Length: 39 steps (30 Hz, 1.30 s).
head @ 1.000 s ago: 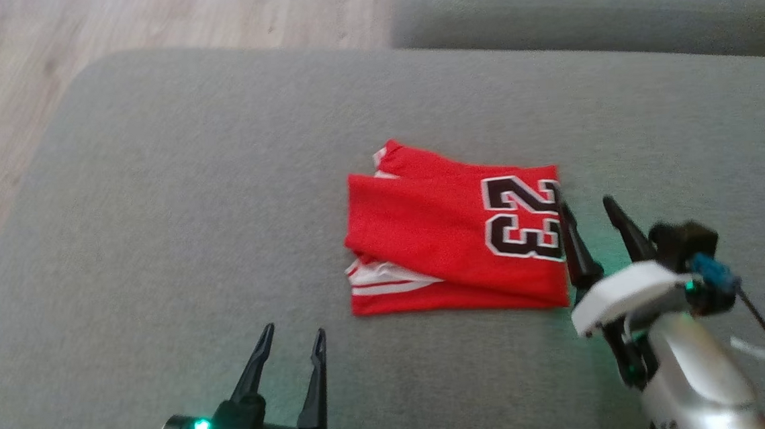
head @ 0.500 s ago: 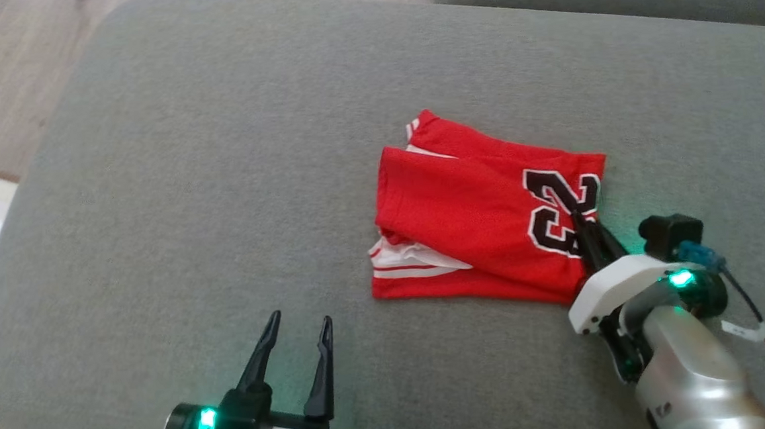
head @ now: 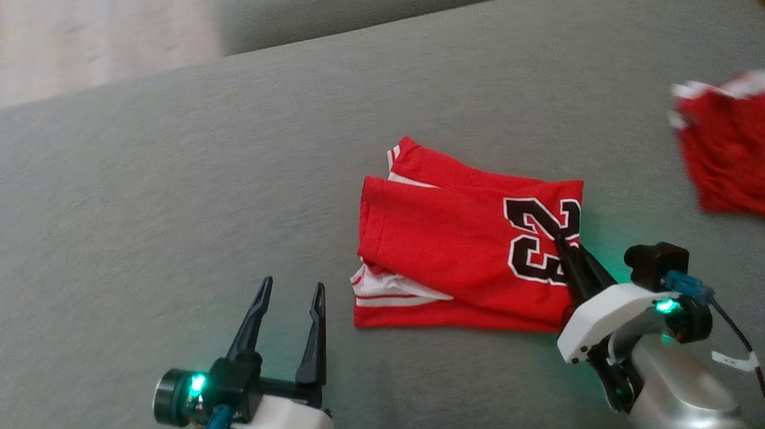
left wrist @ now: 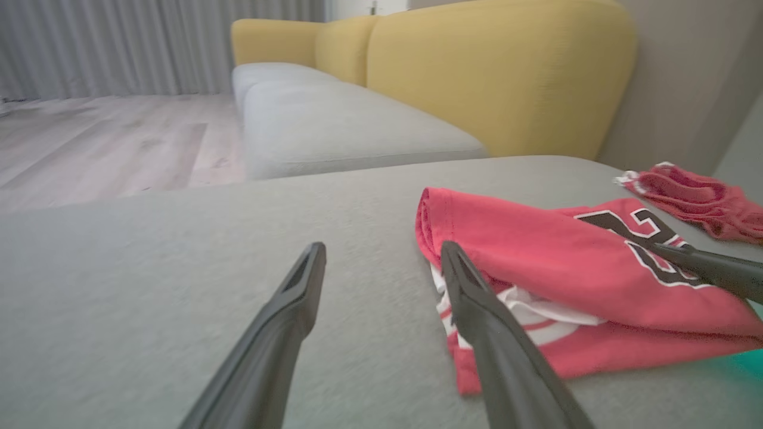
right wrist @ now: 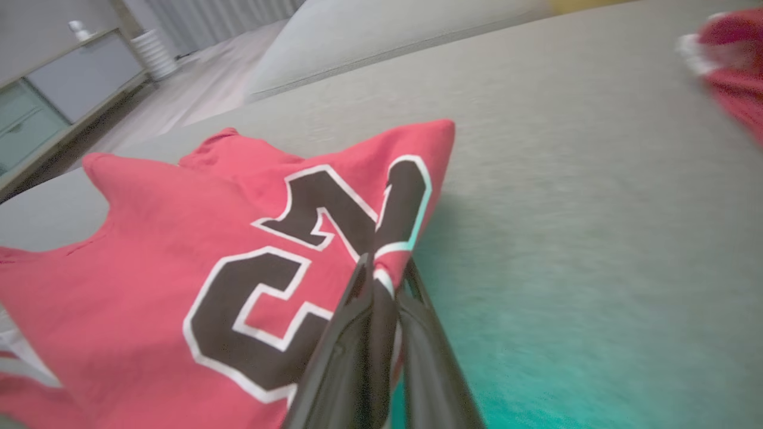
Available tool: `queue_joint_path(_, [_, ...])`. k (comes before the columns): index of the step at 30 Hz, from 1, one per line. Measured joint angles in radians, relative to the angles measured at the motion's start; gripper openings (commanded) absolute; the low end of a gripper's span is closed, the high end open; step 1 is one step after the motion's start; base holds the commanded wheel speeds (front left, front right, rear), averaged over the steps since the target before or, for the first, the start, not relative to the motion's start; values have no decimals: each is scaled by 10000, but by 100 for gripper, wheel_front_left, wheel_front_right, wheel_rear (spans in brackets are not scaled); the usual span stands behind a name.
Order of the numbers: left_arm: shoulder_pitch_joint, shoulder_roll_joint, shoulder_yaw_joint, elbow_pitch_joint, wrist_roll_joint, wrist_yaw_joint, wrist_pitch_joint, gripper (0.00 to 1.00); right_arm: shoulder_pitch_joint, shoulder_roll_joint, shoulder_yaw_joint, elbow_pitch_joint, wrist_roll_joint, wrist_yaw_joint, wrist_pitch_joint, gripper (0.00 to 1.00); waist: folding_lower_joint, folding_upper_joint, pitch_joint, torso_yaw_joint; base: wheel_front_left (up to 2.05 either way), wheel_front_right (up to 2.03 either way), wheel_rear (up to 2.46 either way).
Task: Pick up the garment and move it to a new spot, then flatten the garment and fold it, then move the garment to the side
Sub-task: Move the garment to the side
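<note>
Beneath both grippers, a broad grey cushion [head: 120, 212] is spreading out in every direction and carrying everything else. Far ahead of the left gripper's fingers, a yellow backrest [left wrist: 495, 77] is rising behind another grey seat, with pale wooden floor [left wrist: 101, 137] running off to its left.

The garment [head: 445, 237], a red jersey with white trim, is lying folded into a rough rectangle on the cushion. It is sitting directly ahead and to the left of the right gripper, and just to the right of the left gripper's fingertips. Its white-striped hem is peeking out at the lower left corner of the fold. A second red cloth [head: 749, 155] is lying crumpled well off to the right of the right gripper, apart from the folded jersey.

The right gripper [head: 561, 241] is reaching over the garment's right edge with its two dark fingers drawn together. It is pinching the fabric at the black, white-edged number 23 [head: 532, 258]. In the right wrist view, the gripper [right wrist: 387, 262] is showing a sliver of cloth caught between its fingers, and the jersey's corner is peaking up just beyond the tips. A green glow is falling on the cushion beside it.

The left gripper [head: 293, 284] is hovering with its fingers spread wide and holding nothing. Its right finger is nearly in line with the garment's left edge.
</note>
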Motion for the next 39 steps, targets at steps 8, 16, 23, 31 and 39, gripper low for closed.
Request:
queue_joint_path(8, [-382,-4,-203,35,-92,-6,0,100,389,-8,50,-464,67,0,0,0,0,0,68,-2314,0,0,0])
queue_joint_path(16, [-570,-8,-385,148,-42,-4,0,100,255,-36,48,-752,-272,0,0,0,1,0,525,-3361,0,0,0])
queue_joint_path(23, [-589,-2,-359,405,119,-98,0,100,-1866,-991,153,-844,-993,0,533,0,1,0,937,-3147,0,0,0])
queue_joint_path(31, [-939,-2,-351,529,253,-186,0,100,-4250,-3191,-782,349,-2311,0,1430,0,2,0,1328,-2254,0,0,0])
queue_joint_path(39, [-946,-4,-132,654,278,-159,0,100,-4962,-3584,-3505,1313,-4157,0,884,100,2,0,1535,-1674,0,0,0])
